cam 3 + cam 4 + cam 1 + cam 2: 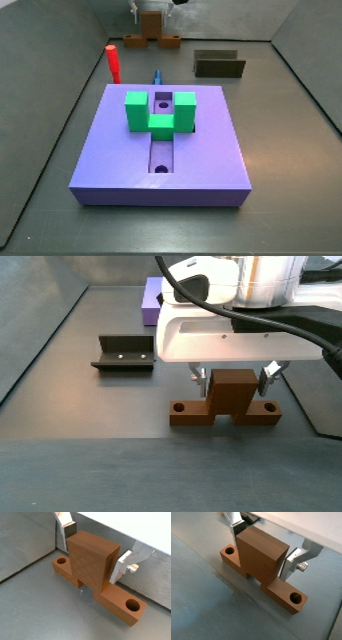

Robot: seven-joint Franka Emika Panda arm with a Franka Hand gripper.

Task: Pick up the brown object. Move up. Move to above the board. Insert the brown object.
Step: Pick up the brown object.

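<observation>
The bench (287, 190) is a plain grey surface with grey walls around it. The brown object (227, 401) stands on it, far from the board (160, 150). The claw (235, 377) is lowered over the brown object; its silver fingers (124, 564) stand on both sides of the upright stem, fully open.

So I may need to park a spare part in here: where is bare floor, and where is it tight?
Bare floor runs along both long sides of the board and in front of it. The far end is crowded: red peg, dark olive block, and the gripper, jaws on either side of the brown object.
</observation>
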